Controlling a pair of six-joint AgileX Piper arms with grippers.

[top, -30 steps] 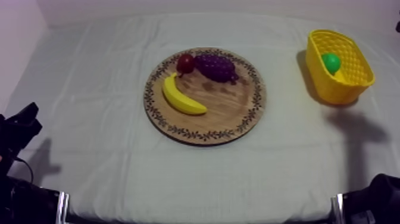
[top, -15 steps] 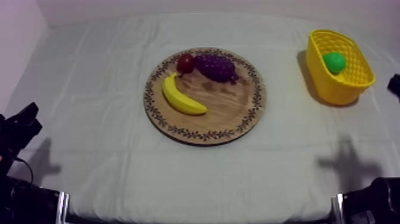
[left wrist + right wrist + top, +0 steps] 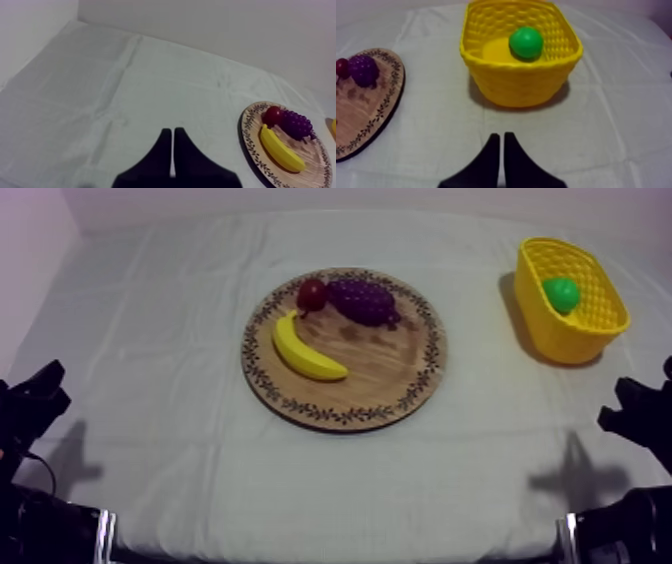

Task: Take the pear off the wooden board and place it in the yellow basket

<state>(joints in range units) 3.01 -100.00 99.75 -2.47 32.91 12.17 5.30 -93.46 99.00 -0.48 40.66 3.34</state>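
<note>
Pear (image 3: 561,293) lies inside the basket (image 3: 590,338), on its floor and towards the wall farthest from the right wrist camera, so the task's thing is where the task wants it. Being round, it would roll on the open bench (image 3: 180,338). The woven walls around it are what hold it in place, I judge.

The right end effector (image 3: 501,136) is closed on nothing, its two black fingers lying together as a narrow wedge. It points at the basket from just in front of it, well above the cloth and clear of the near wall. Empty and apart from the basket like this, it reads as done with the placing. I would call the task complete, or all but.

The left end effector (image 3: 172,132) is likewise closed and empty, at its own side of the bench with bare cloth ahead of it. It is well apart from the board (image 3: 400,378), probably to leave the working side free.

The board sits mid-bench and carries a banana (image 3: 305,353), grapes (image 3: 362,300) and a small red fruit (image 3: 312,293). The fruit touches the grapes, and the banana's tip is near it. No pear is on the board.
</note>
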